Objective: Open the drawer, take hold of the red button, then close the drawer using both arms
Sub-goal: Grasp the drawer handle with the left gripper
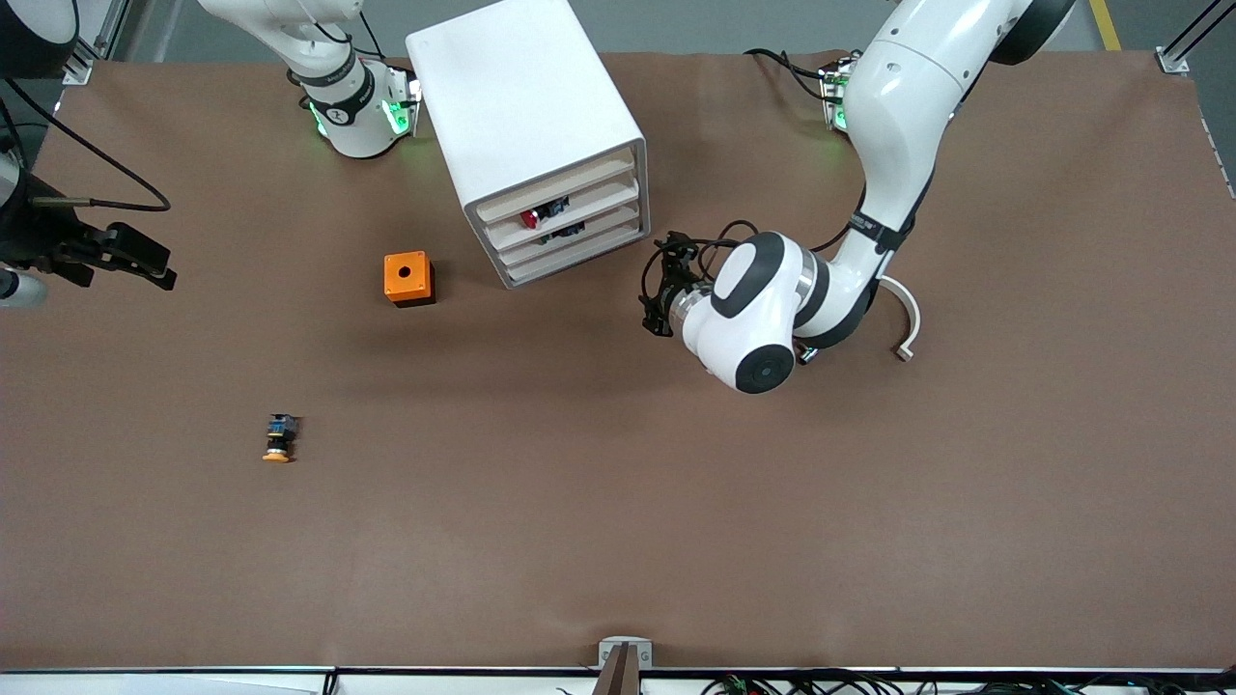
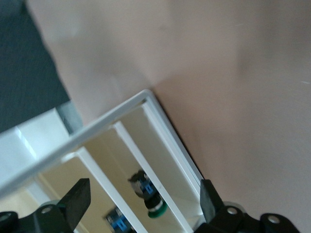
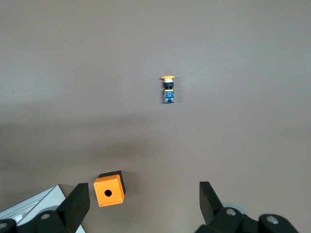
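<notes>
On the brown bench our white cabinet stands with the drawer seemingly not yet pulled out, the button showing inside it. Our left gripper hovers beside the cabinet front, fingers released, nothing grasped. Our right gripper waits high off to the side of the orange box, fingers spread. Opening, grabbing and closing all remain. We read no labels.
</notes>
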### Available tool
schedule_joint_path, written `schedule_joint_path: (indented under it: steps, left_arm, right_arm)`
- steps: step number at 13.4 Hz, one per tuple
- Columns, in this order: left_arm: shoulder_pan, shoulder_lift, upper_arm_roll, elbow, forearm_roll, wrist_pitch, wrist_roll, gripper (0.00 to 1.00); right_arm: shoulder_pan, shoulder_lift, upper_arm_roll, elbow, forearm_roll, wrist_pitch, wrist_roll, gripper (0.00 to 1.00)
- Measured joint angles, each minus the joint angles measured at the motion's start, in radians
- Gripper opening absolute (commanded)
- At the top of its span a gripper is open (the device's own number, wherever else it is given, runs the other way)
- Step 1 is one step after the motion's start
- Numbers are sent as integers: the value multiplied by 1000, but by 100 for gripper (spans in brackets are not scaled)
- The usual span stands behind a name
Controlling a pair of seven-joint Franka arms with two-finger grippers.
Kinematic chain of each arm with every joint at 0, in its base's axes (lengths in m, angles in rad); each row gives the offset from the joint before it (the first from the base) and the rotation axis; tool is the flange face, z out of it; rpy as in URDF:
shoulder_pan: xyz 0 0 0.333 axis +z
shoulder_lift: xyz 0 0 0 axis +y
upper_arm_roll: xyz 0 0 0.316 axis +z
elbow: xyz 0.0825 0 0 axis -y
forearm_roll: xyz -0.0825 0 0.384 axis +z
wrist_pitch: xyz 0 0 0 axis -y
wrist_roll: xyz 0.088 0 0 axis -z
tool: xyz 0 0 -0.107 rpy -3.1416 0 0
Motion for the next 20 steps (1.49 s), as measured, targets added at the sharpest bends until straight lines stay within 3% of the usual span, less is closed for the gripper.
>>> schedule_joint_path:
  steps: [6, 11, 17, 20]
  left_arm:
    - [-33, 24, -1, 0, -53, -32, -405, 99]
    - [-59, 54, -1, 0, -122, -46, -463, 92]
    - [-63, 130, 0, -1, -298, -48, -478, 83]
    - [-72, 149, 0, -1, -314, -48, -495, 81]
  right_arm:
    - [-14, 12, -8, -3, 0, -10, -25, 100]
    - [-28, 17, -11, -4, 0, -22, -28, 100]
    - [-29, 24, -8, -4, 0, -25, -28, 100]
    - [-29, 24, -7, -4, 0, -25, -28, 100]
